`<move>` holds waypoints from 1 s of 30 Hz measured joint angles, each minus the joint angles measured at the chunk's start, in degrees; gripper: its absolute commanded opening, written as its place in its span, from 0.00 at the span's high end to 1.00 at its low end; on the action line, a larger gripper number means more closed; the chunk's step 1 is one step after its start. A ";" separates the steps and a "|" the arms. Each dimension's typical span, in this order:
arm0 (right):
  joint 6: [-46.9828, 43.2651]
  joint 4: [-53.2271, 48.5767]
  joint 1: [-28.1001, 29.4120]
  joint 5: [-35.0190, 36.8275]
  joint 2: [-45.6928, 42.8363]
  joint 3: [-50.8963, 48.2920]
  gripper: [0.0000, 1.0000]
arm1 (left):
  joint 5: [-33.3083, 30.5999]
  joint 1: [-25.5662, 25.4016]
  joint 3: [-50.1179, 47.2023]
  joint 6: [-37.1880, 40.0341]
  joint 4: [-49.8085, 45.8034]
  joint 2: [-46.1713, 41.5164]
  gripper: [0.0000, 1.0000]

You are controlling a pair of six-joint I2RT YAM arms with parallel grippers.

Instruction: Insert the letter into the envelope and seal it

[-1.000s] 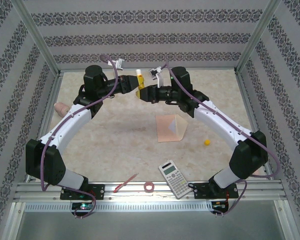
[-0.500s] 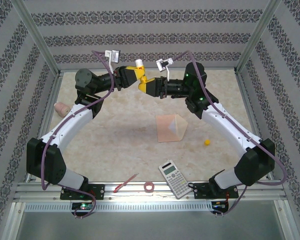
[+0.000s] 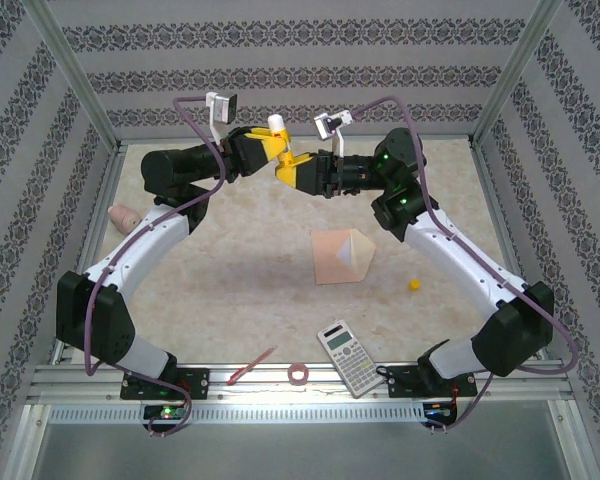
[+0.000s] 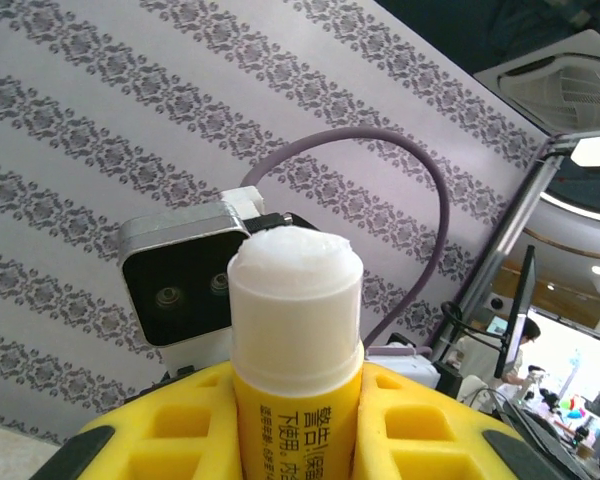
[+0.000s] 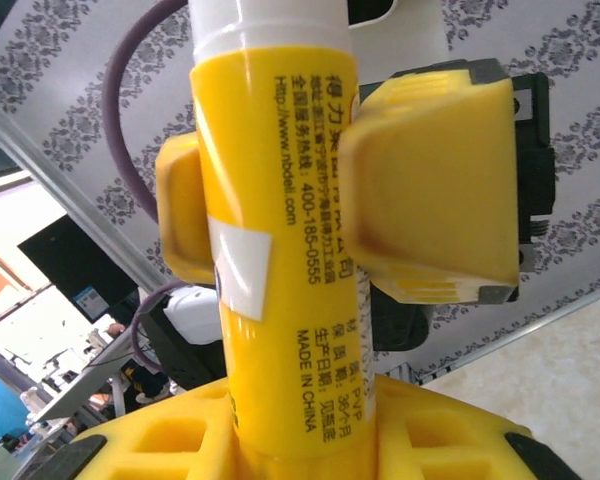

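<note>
Hold glue stick [image 4: 295, 310] pinched in left jaws; free right jaws, pinching it too, before lowering toward envelope [image 3: 335, 258].

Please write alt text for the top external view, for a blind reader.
The left gripper and right gripper together clamp one yellow glue stick, raised above the far side of the table. A peach envelope and a calculator lie below.

Damask-striped walls [image 3: 300, 75] enclose a beige marbled tabletop [image 3: 230, 265].
</note>
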 measured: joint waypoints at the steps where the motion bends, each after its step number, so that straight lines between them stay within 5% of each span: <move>1: 0.24 0.15 0.33 -0.07 -0.33 0.00 0.72 | 0.33 -0.17 0.13 -0.39 0.55 -0.11 1.00; 25: -0.74 -0.20 2.54 1.14 -3.48 -1.44 0.65 | 2.84 -1.77 0.28 -5.05 8.09 -0.72 1.00; 28: -1.68 -0.98 2.47 2.19 -3.48 -1.44 0.54 | 4.15 -1.66 0.11 -5.05 8.09 -0.42 1.00; 30: -2.47 -2.29 2.23 3.23 -3.48 -1.46 0.29 | 4.74 -1.38 0.04 -5.05 8.09 0.04 1.00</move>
